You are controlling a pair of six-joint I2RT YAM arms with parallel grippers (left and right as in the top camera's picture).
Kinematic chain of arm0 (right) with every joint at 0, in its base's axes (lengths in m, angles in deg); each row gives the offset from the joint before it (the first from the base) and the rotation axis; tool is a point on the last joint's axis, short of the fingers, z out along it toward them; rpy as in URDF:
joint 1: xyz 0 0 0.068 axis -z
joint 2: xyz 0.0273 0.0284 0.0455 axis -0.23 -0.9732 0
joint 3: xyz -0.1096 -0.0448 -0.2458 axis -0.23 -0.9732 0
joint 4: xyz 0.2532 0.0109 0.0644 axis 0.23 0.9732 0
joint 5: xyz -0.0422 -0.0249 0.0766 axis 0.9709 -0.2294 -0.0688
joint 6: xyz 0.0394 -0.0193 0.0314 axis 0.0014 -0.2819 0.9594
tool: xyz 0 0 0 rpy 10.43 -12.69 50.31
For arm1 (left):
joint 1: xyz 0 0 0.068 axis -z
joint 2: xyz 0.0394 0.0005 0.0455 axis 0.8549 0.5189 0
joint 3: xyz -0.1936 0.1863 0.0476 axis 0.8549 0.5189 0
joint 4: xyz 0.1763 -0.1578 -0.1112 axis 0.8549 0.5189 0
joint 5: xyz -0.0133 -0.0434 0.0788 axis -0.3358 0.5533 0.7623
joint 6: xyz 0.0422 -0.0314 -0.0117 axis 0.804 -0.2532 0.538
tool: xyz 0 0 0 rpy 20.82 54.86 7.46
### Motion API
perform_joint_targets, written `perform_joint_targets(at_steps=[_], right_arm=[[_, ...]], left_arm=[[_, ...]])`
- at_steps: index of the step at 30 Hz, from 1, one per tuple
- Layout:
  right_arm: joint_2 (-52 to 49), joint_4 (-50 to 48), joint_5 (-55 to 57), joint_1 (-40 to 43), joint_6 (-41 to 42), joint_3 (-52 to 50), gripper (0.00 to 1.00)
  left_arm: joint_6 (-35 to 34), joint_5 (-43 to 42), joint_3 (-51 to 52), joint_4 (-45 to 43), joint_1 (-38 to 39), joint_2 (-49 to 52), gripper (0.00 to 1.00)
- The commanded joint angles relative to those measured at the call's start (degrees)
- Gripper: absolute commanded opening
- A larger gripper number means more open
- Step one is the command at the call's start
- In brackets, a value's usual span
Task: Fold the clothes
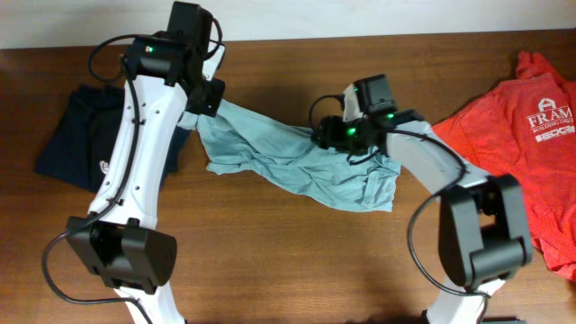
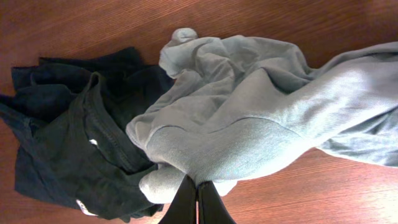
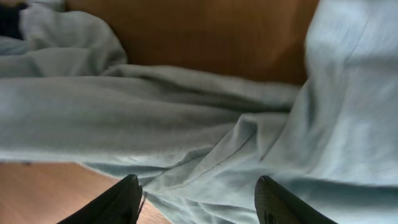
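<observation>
Closest, the left pincer (image 2: 198, 204) has its two dark fingers pressed together, with a thick rolled edge of the grey shirt (image 2: 249, 124) at their tips, seemingly clamped there. The shirt is a soft, matte knit in pale grey-blue, bunched into rounded folds, with a stitched seam curving across it. Beside it lies the navy shirt (image 2: 62, 143), crumpled, its ribbed collar showing and small white marks on the cloth; the grey fabric overlaps its edge. The right pincer (image 3: 199, 183) stands apart, black fingers wide, with grey cloth in long creases just beyond the gap; I cannot tell whether the tips touch it. From above, the grey shirt stretches as a wrinkled band across the middle of the brown wood-grain worktop (image 1: 270, 261), one end at the left pincer, the other by the right one. Farther right lies the red shirt (image 1: 513, 135), spread out, white lettering on its chest.
</observation>
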Motion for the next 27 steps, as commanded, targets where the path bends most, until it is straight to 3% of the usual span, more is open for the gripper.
perform_joint_targets(at_steps=[1, 8, 16, 21, 23, 27], right_arm=[[-2.08, -0.04, 3.39, -1.2, 13.77, -0.26, 0.63], [-2.91, -0.63, 6.21, -1.18, 21.0, -0.26, 0.64], [-4.81, -3.02, 10.58, -1.18, 22.51, -0.26, 0.62], [-5.99, -4.09, 10.58, -1.18, 23.5, -0.26, 0.39], [-5.99, -4.09, 10.58, -1.18, 23.5, -0.26, 0.34], [-5.49, -3.74, 9.9, -0.74, 22.51, -0.24, 0.1]], left_arm=[[-0.52, 0.24, -1.22, 0.22, 0.81, -0.98, 0.01], [-0.5, 0.24, -1.22, 0.28, 1.07, -0.98, 0.0], [-0.52, 0.24, -1.22, 0.28, 1.07, -1.01, 0.0], [-0.52, 0.24, -1.22, 0.61, 1.07, -1.01, 0.01], [-0.52, 0.26, -1.22, 0.87, 1.07, -1.01, 0.01], [-0.5, 0.28, -1.22, 1.14, 1.07, -1.01, 0.01]])
